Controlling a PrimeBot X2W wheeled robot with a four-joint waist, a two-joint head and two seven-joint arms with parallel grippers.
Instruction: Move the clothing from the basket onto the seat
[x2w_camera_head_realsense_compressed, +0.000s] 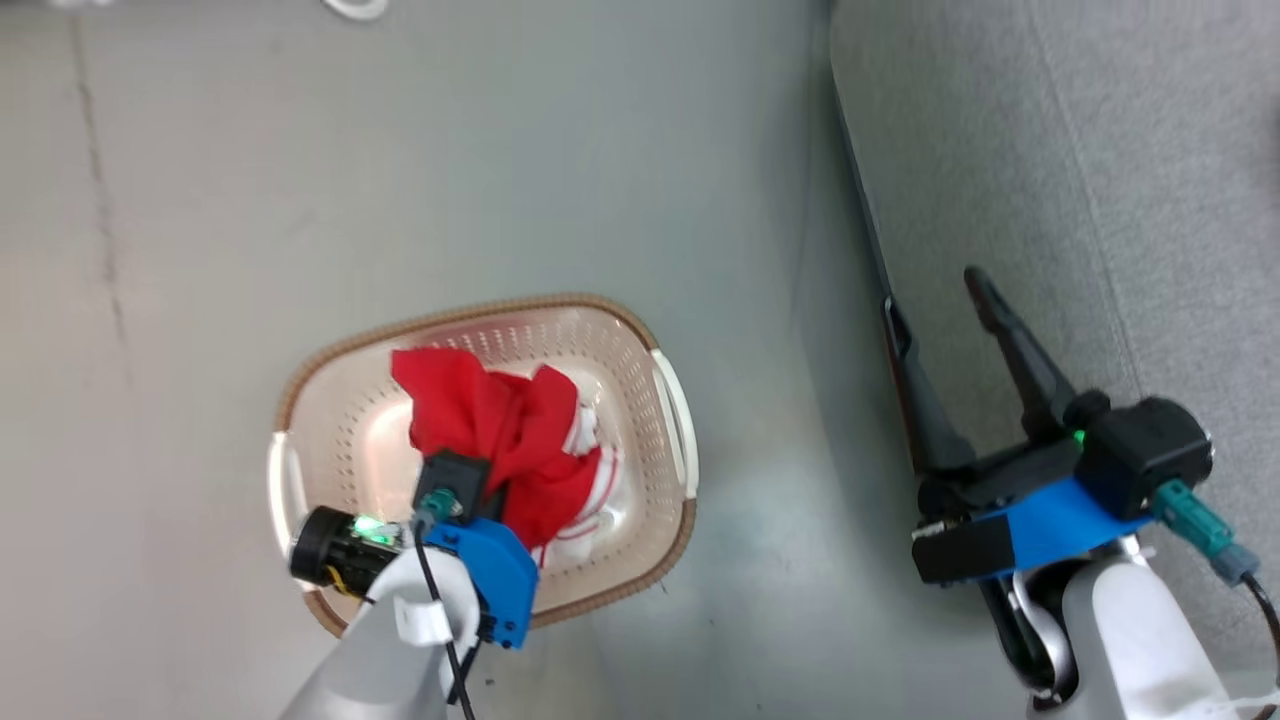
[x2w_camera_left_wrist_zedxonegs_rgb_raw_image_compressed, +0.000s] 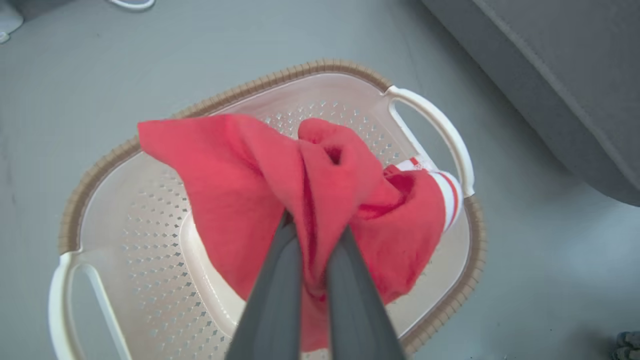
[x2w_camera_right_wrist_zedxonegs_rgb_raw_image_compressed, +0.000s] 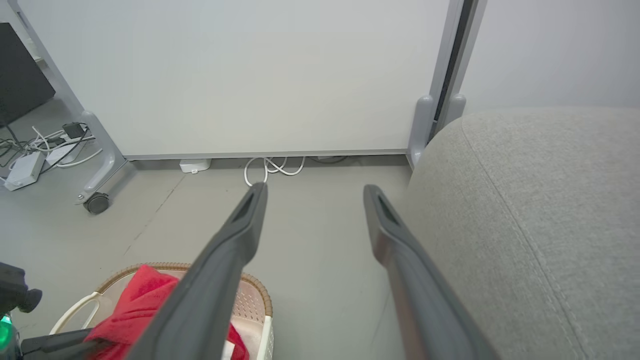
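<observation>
Left gripper (x2w_camera_left_wrist_zedxonegs_rgb_raw_image_compressed: 316, 225) was clamped tight on the clothing (x2w_camera_head_realsense_compressed: 500, 420), w/ a fold of red fabric pinched btwn its two dark fingers (x2w_camera_left_wrist_zedxonegs_rgb_raw_image_compressed: 280, 280). The rest of the red stuff bunched up and draped over the inside of the basket (x2w_camera_head_realsense_compressed: 480, 312), so the clothing was all inside the basket's rim, none on the seat (x2w_camera_head_realsense_compressed: 1100, 200). You could see a bit of red-white striped trim (x2w_camera_left_wrist_zedxonegs_rgb_raw_image_compressed: 447, 187) poking out on the right side of the bundle, close to the basket's white right handle (x2w_camera_left_wrist_zedxonegs_rgb_raw_image_compressed: 440, 130).

Basket sat on the grey floor (x2w_camera_head_realsense_compressed: 400, 150), left of the seat and clearly apart from it, w/ a strip of bare floor btwn them.

Right gripper (x2w_camera_head_realsense_compressed: 932, 290) was spread wide, nothing in it, hanging by the seat's left edge: one finger along the edge, the other over the grey cushion. Can't tell if it touched the fabric, prob not.

Farther off there was a white wall panel (x2w_camera_right_wrist_zedxonegs_rgb_raw_image_compressed: 250, 75) w/ some white cables (x2w_camera_right_wrist_zedxonegs_rgb_raw_image_compressed: 272, 167) looped at its foot, plus a caster (x2w_camera_right_wrist_zedxonegs_rgb_raw_image_compressed: 97, 202) on the far left.
</observation>
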